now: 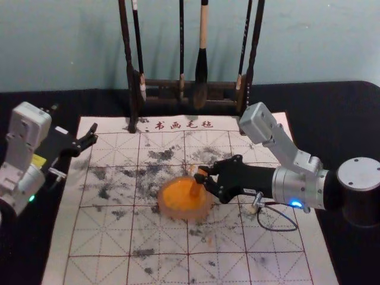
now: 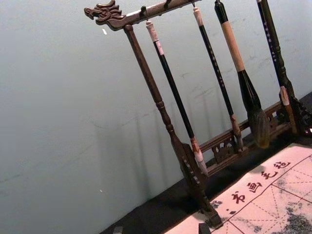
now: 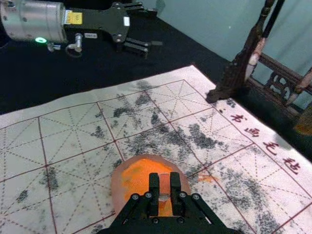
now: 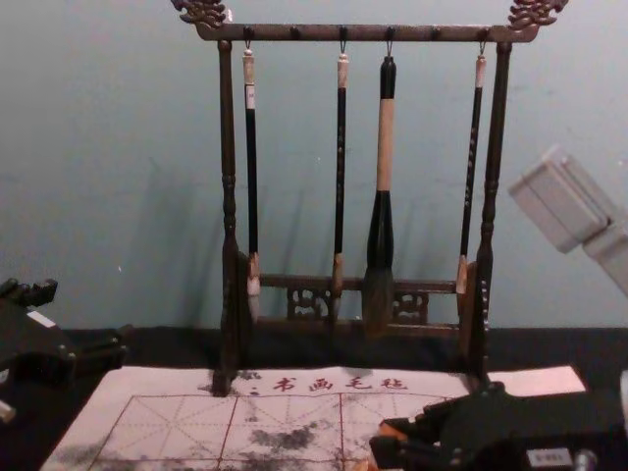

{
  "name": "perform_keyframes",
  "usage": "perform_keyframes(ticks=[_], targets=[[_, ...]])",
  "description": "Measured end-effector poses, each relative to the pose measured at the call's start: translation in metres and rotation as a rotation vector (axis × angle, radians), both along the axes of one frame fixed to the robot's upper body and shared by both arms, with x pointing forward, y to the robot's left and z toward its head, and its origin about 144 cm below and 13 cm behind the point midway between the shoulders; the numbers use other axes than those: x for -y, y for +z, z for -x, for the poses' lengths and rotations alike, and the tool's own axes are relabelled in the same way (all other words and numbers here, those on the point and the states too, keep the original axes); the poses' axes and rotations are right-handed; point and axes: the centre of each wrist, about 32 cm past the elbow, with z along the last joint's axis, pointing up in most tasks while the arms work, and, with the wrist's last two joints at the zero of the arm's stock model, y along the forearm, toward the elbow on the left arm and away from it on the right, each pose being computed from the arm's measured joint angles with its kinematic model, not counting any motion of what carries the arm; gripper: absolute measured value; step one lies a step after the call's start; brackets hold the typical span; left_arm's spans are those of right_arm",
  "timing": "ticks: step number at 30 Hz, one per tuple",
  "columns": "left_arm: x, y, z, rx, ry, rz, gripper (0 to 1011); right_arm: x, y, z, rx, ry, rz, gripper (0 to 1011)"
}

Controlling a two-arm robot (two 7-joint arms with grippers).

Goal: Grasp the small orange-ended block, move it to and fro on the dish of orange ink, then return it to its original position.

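Orange block (image 1: 195, 189); pinched in right claw (image 1: 200, 177); over ink dish (image 1: 172, 211); left claw (image 1: 73, 120) apart

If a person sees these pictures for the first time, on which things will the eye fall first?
Probably on the bright orange ink in its round dish, near the middle of the grid-marked mat, where the right claw grips a small block. Next, likely the dark wooden rack with hanging brushes, standing behind.
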Motion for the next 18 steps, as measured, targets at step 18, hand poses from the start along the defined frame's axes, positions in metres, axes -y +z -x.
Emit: perform_keyframes(ticks=[18], targets=[[0.0,0.0,0.0,0.0,0.0,0.0,1001,-0.0082,-0.001,0.0082,-0.011,0.05,-0.007,138]])
